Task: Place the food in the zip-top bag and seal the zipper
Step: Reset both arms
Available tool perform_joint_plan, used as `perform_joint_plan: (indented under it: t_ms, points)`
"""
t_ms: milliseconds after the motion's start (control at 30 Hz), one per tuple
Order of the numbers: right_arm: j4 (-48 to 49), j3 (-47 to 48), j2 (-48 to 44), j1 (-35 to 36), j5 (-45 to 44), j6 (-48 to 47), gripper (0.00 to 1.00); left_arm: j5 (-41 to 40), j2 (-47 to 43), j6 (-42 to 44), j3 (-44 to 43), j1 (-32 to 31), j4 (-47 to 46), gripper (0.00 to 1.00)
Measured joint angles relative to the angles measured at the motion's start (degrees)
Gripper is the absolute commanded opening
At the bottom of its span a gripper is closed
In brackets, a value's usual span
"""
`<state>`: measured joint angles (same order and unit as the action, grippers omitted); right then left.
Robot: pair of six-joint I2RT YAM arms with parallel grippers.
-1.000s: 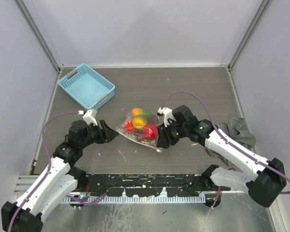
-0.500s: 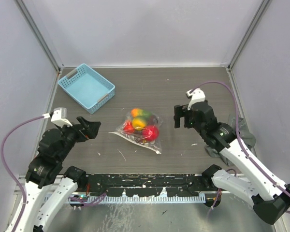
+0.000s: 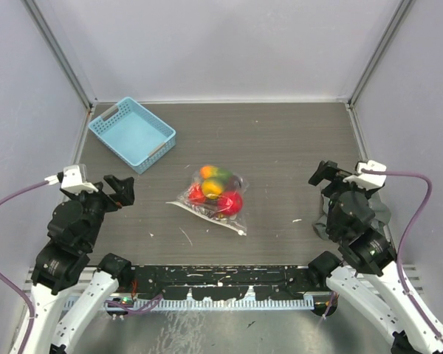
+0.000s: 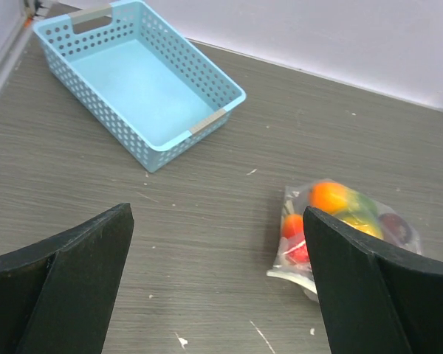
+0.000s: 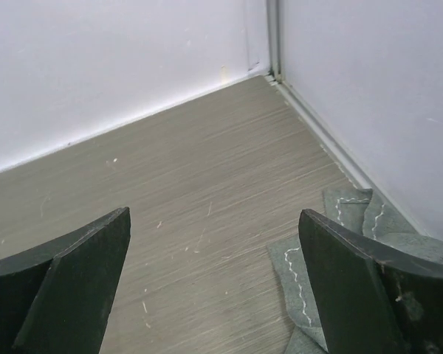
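The zip-top bag lies flat in the middle of the table with the food inside it: orange, yellow, green and red toy fruits. Its zipper runs along the near edge; I cannot tell whether it is pressed shut. In the left wrist view the bag and an orange fruit show beside the right finger. My left gripper hangs open and empty, well left of the bag. Far to the right of the bag, my right gripper is open and empty.
A light-blue lattice basket stands empty at the back left. A grey-green cloth is bunched against the right wall, under my right arm. Walls close the table on three sides.
Both grippers were at the bag's two sides a second ago. They have let go, opened wide and drawn back to the left and right. The bag stays where it lay.
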<state>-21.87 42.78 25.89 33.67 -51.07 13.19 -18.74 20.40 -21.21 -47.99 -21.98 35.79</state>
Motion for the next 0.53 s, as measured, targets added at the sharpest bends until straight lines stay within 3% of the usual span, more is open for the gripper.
perform_joint_plan:
  t_ms: [233,533]
  points:
    - [3.34,-2.75,-1.55,-0.04,-4.11,-1.07,1.00,-3.89,-1.57,2.16,6.14,0.02,-4.00,0.98]
    - [5.22,-4.28,-1.55,-0.04,-4.55,-2.62,1.00,-5.29,-1.55,2.91,6.99,0.00,-5.97,0.98]
